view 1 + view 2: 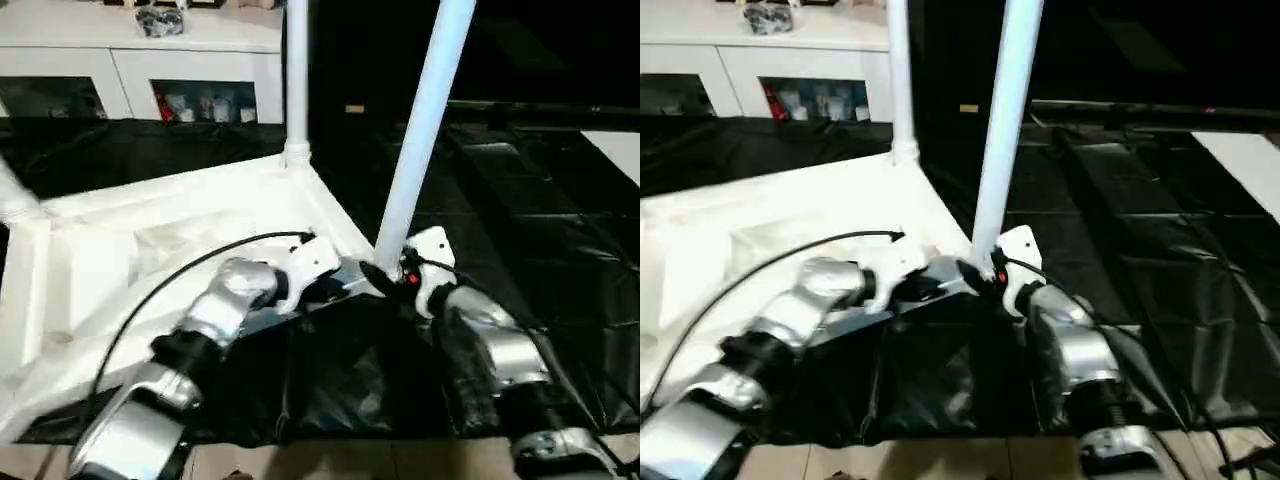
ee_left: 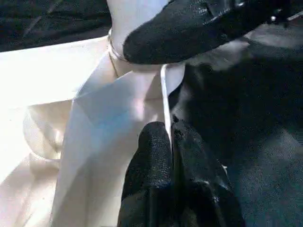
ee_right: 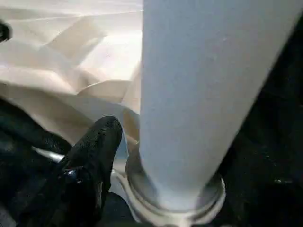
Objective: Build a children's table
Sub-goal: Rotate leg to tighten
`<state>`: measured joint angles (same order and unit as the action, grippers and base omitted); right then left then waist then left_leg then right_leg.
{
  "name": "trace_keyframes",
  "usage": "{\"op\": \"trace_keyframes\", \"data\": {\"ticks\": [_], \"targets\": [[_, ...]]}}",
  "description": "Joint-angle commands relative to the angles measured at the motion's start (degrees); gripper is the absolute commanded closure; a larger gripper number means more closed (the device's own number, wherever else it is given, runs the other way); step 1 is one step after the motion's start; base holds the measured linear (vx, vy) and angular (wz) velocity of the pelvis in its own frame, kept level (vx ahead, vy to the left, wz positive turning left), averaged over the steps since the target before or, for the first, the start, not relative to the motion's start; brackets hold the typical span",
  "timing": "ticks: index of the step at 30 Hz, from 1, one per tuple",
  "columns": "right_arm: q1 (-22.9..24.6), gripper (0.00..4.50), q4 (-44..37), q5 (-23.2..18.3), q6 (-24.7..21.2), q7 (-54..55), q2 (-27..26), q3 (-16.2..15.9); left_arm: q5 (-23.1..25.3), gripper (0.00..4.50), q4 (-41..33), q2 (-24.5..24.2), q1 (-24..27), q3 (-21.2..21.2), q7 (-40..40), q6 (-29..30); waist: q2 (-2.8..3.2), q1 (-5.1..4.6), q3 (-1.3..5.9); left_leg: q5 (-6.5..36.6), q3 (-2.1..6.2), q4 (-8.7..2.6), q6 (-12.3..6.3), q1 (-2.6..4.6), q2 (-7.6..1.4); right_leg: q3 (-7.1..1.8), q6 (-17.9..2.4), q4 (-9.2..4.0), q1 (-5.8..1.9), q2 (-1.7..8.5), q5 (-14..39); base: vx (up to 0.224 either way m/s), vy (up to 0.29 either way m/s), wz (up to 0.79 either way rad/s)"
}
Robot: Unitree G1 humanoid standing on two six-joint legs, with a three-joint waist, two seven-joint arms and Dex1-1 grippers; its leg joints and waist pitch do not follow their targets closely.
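The children's table lies upside down on the black sheet, its white top (image 1: 150, 230) showing the ribbed underside. One white leg (image 1: 425, 120) stands in the near right corner socket (image 3: 175, 208), tilted a little. Another leg (image 1: 296, 80) stands upright in the far corner, and a third leg (image 1: 15, 200) shows at the left edge. My left gripper (image 1: 335, 288) is shut on the top's thin rim (image 2: 166, 94) right beside that near corner. My right gripper (image 1: 395, 272) sits at the base of the near leg. One finger (image 3: 97, 151) stands a small gap off the leg; the other is hidden behind it.
Black sheet (image 1: 520, 200) covers the work surface to the right and front of the table top. A white cabinet (image 1: 140, 60) with glass doors stands at the back left. The sheet's front edge and bare floor (image 1: 350, 460) lie just below my forearms.
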<state>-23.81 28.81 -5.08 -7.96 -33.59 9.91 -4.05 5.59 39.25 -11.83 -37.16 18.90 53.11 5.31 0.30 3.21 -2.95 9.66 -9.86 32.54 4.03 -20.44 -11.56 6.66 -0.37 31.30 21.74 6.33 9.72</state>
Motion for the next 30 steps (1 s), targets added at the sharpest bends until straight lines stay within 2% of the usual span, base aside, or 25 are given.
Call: {"op": "trace_keyframes", "data": {"ticks": [1,2,3,4,5,6,7,8,9,11,12,14,15,18,19,20,25,30], "targets": [[0.70,1.26,-0.90,-1.13,-0.20,-4.61,0.16,-3.01,-1.14,4.50,-3.16,0.39,-0.48,1.34,3.04,-2.65,-0.41,0.52,3.38,22.52,0.50,-4.44,-0.98,0.76,-1.59,-2.81,-8.69,-3.72,-1.51,3.27,22.15,0.000,0.000,0.00],[1.02,1.26,-1.80,-1.21,0.21,-9.43,2.81,-3.40,-1.72,4.50,-4.01,-1.36,0.09,1.34,6.11,-3.51,-0.54,0.97,3.48,20.45,0.28,-4.28,-1.39,0.68,-1.64,-3.05,-9.19,-3.32,-1.64,3.15,20.33,0.000,0.000,0.00],[1.11,1.26,-1.98,-1.21,0.39,-10.25,3.27,-3.54,-1.77,4.50,-4.12,-1.66,0.17,1.35,6.59,-3.67,-0.62,1.10,3.44,19.81,0.11,-4.17,-1.77,0.57,-1.56,-3.20,-9.48,-3.08,-1.54,2.99,19.62,0.052,-0.048,0.08],[1.34,1.26,-2.43,-1.16,1.00,-12.16,4.38,-3.97,-1.81,4.50,-4.36,-2.38,0.35,1.39,7.61,-4.06,-0.49,1.50,3.46,19.64,-0.06,-4.04,-2.08,0.92,-1.73,-3.41,-9.87,-2.98,-1.21,2.97,19.60,0.000,0.000,0.00],[1.66,1.26,-2.96,-0.99,2.28,-15.38,6.44,-4.85,-2.19,4.50,-4.88,-3.86,0.70,1.55,9.84,-4.93,-0.65,1.92,3.56,18.63,-0.26,-3.80,-2.11,0.99,-1.66,-3.59,-10.36,-2.75,-1.14,2.91,18.76,0.061,-0.052,0.11],[1.85,1.26,-3.29,-1.26,2.58,-17.24,7.29,-5.20,-2.43,4.50,-5.26,-4.56,0.89,1.62,10.93,-5.06,-0.91,2.32,3.67,17.23,-0.45,-3.62,-2.43,0.79,-1.61,-3.86,-10.87,-2.24,-1.22,2.74,17.08,0.069,-0.051,0.11],[1.89,1.26,-3.38,-1.40,2.61,-17.94,7.56,-5.29,-2.53,4.50,-5.43,-4.79,0.97,1.61,11.35,-5.06,-0.84,2.48,3.78,16.20,-0.53,-3.55,-2.65,0.81,-1.69,-3.98,-11.29,-1.94,-1.23,2.74,15.70,0.100,-0.071,0.13],[2.09,1.26,-3.93,-1.80,2.48,-19.94,8.33,-5.62,-2.83,4.50,-5.94,-5.54,1.22,1.62,12.67,-5.23,-0.73,2.55,4.13,13.15,-0.60,-3.32,-3.20,0.44,-1.71,-4.04,-12.49,-1.12,-1.51,2.56,11.11,0.066,-0.045,0.07],[2.30,1.26,-4.53,-2.14,2.32,-21.68,9.01,-5.93,-3.10,4.50,-6.38,-6.23,1.45,1.61,13.91,-5.47,-0.77,2.78,4.46,8.97,-0.59,-2.95,-4.02,-0.26,-1.63,-3.99,-13.36,-0.11,-2.03,2.37,5.45,0.054,-0.032,0.01],[2.80,1.26,-5.86,-2.95,2.12,-24.89,10.27,-6.52,-3.52,4.50,-7.02,-7.39,1.79,1.53,15.76,-5.73,-0.72,2.95,4.48,5.81,-0.74,-2.41,-5.67,-0.55,-1.52,-3.93,-14.83,0.66,-1.91,2.11,-0.41,0.000,0.000,0.00],[3.11,1.26,-6.72,-3.61,1.86,-27.05,11.13,-6.81,-3.81,4.50,-7.30,-8.29,1.98,1.41,17.03,-5.98,-0.65,3.12,4.42,5.80,-0.66,-2.37,-6.11,-0.69,-1.58,-3.83,-14.97,0.80,-2.00,2.13,-0.58,0.000,0.000,0.00],[3.30,1.41,-7.49,-4.69,1.36,-29.11,11.78,-6.84,-4.14,4.50,-7.40,-9.20,2.13,1.34,18.33,-6.30,-0.56,3.29,4.38,7.58,-0.73,-2.42,-6.14,-0.29,-1.78,-3.84,-15.00,0.59,-1.79,2.16,1.47,0.000,0.000,0.00],[3.33,1.41,-7.85,-5.32,0.97,-29.93,11.97,-6.74,-4.23,4.50,-7.34,-9.59,2.14,1.30,18.79,-6.44,-0.57,3.31,4.32,8.10,-0.73,-2.48,-5.97,-0.31,-1.77,-3.82,-14.96,0.50,-1.79,2.14,2.39,0.000,0.000,0.00],[3.33,1.61,-8.31,-6.16,0.53,-31.18,12.24,-6.67,-4.50,4.50,-7.42,-10.22,2.24,1.26,19.70,-6.57,-0.53,3.28,3.90,12.07,-0.66,-2.97,-3.90,-0.12,-1.90,-3.87,-13.51,-0.29,-1.60,2.21,9.46,0.000,0.000,0.00],[3.26,1.68,-8.34,-6.40,0.50,-31.82,12.41,-6.65,-4.65,4.50,-7.45,-10.43,2.23,1.27,20.16,-6.60,-0.51,3.33,3.80,14.21,-0.66,-3.13,-2.65,0.19,-1.92,-3.97,-12.59,-0.71,-1.40,2.31,13.06,0.000,0.000,0.00],[3.34,1.85,-8.94,-6.97,0.00,-33.09,12.69,-6.83,-4.92,4.50,-7.65,-10.91,2.31,1.30,21.16,-6.60,-0.53,3.30,3.74,14.69,-0.65,-3.18,-2.39,0.17,-1.92,-3.99,-12.34,-0.80,-1.39,2.31,13.93,0.000,0.000,0.00],[3.69,2.02,-9.87,-7.27,-1.12,-35.33,13.41,-7.68,-5.33,4.50,-7.59,-11.51,2.27,1.45,22.91,-6.48,-0.64,3.38,3.88,13.59,-0.59,-3.18,-2.01,0.04,-1.92,-4.06,-11.87,-0.62,-1.46,2.31,13.04,0.000,0.000,0.00],[4.44,2.05,-10.04,-7.44,-1.26,-35.97,13.24,-8.10,-4.94,4.50,-6.87,-11.75,2.05,1.40,23.27,-6.74,-0.70,3.42,4.05,11.21,-0.61,-2.94,-2.62,-0.19,-1.79,-4.02,-12.51,-0.21,-1.60,2.24,9.94,0.000,0.000,0.00]]}}
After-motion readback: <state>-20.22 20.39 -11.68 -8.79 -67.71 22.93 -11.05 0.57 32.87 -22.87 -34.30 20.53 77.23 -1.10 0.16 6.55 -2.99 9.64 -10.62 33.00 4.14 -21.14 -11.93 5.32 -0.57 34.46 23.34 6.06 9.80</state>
